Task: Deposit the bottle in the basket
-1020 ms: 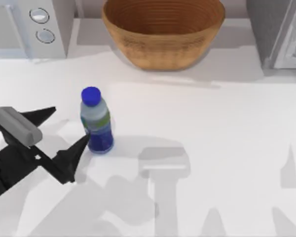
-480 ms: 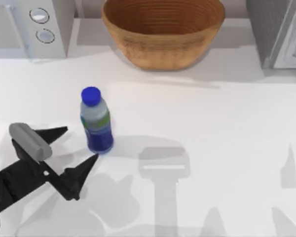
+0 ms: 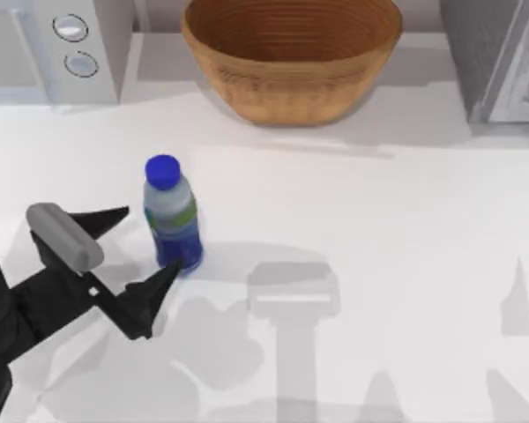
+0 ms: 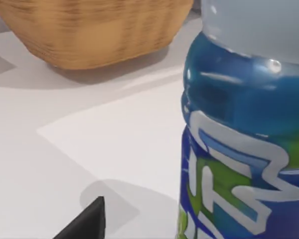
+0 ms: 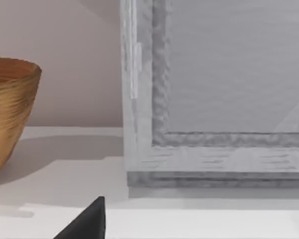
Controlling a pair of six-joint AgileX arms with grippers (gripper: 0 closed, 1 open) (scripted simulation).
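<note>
With the bottle (image 3: 173, 214) upright on the table (image 3: 379, 229), well short of the basket (image 3: 291, 57), the left gripper (image 3: 139, 247) stood spread beside it, unclenched, and its nearer fingertip (image 3: 163, 278), almost touching the base, risked toppling it.

Illumination is bright and even across the white table (image 3: 406, 229). Soft grey shadows lie at lower centre and lower right of the top view. The bottle (image 4: 244, 129) shows small glare spots at upper right of the left wrist view.
</note>
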